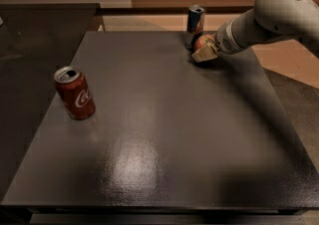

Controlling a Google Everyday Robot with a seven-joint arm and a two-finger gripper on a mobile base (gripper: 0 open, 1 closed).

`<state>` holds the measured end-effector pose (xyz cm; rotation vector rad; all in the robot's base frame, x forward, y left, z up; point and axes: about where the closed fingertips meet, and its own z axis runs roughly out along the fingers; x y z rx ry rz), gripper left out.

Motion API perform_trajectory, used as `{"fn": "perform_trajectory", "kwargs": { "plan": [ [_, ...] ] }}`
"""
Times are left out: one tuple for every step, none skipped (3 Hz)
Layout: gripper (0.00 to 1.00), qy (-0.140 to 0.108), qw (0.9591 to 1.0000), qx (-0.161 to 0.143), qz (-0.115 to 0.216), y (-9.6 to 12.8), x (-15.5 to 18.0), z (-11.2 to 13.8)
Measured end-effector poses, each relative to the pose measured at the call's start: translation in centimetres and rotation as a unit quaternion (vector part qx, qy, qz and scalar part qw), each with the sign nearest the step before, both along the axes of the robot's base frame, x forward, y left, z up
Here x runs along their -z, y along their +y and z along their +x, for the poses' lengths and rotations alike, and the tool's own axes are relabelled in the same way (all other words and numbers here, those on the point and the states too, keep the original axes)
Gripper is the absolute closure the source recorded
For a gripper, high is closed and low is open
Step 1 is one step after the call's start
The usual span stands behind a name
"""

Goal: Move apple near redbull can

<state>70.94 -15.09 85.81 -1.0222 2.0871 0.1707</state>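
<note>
The red apple (203,43) sits at the far right of the dark table (149,134), just in front and to the right of the slim blue and silver redbull can (196,20). My gripper (205,51) reaches in from the right on the white arm (269,17) and is opening around the apple, low at the table surface. One beige finger (201,56) shows in front of the apple, and part of the apple is hidden by the gripper. The can stands upright at the table's far edge.
A red Coca-Cola can (75,93) stands upright at the table's left side. A second dark surface (35,40) lies to the left. The table's right edge runs under the arm, with floor (294,69) beyond it.
</note>
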Motion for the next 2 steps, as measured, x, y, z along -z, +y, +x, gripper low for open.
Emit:
{"fn": "perform_trajectory", "kwargs": {
  "plan": [
    [0.00, 0.001, 1.0000, -0.001, 0.000, 0.19, 0.12, 0.01],
    [0.00, 0.001, 1.0000, -0.002, 0.000, 0.20, 0.13, 0.01]
  ]
}}
